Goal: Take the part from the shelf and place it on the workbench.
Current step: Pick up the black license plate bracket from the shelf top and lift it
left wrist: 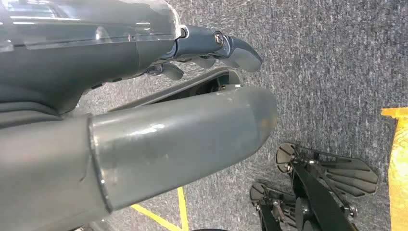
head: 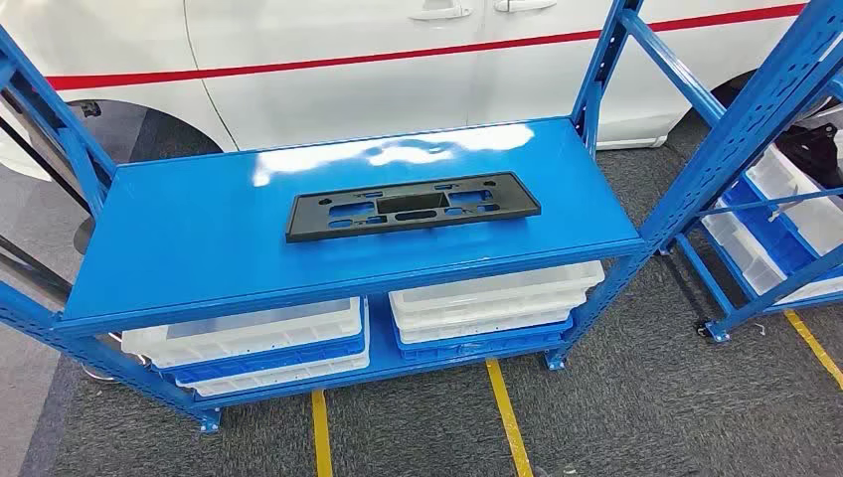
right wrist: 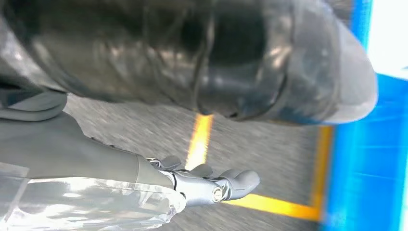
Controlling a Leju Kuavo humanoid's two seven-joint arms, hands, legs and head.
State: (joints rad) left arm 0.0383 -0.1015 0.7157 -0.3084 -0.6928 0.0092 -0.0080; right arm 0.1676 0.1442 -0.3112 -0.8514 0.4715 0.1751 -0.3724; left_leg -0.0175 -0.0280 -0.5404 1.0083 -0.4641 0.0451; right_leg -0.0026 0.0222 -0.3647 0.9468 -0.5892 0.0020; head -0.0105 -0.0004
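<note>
1. Part [head: 413, 206]: long, flat black plastic plate with cut-out slots, lying flat near the middle of the top deck of the blue shelf [head: 179, 238], long axis left-right, slightly skewed. Nothing is touching it.
2. Handling, my read: light, stiff along its width, but may flex along its length if lifted by one end. Thin and lying flush on the deck, so fingers get little purchase underneath; the glossy paint likely lets it slide.
3. Grip: take it at both short ends, or get fingers over a long edge or into the centre cut-out.
4. Left hand [left wrist: 159, 110]: hangs over grey carpet, fingers apart, holding nothing.
5. Right hand [right wrist: 202, 185]: low over the carpet near a yellow floor line [right wrist: 199, 139], fingers spread, empty. That view is blurred.
6. Surroundings: white trays [head: 492, 298] on the lower shelf, a second blue rack [head: 765, 129] at right, a white car with red stripe [head: 378, 55] behind. Workbench not identifiable.
</note>
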